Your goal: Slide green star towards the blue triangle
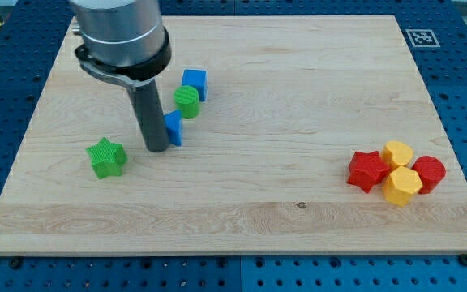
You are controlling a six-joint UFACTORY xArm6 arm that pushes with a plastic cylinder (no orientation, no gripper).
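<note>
The green star (107,157) lies on the wooden board at the view's left. The blue triangle (173,127) lies up and to the right of it, partly hidden behind my rod. My tip (156,149) rests on the board between the two, just right of the star and touching or nearly touching the triangle's left side.
A green cylinder (186,100) and a blue cube (194,83) sit just above the triangle. At the view's right is a cluster: a red star (368,170), two yellow blocks (397,153) (401,186) and a red cylinder (429,173). The board's edge (233,254) runs along the bottom.
</note>
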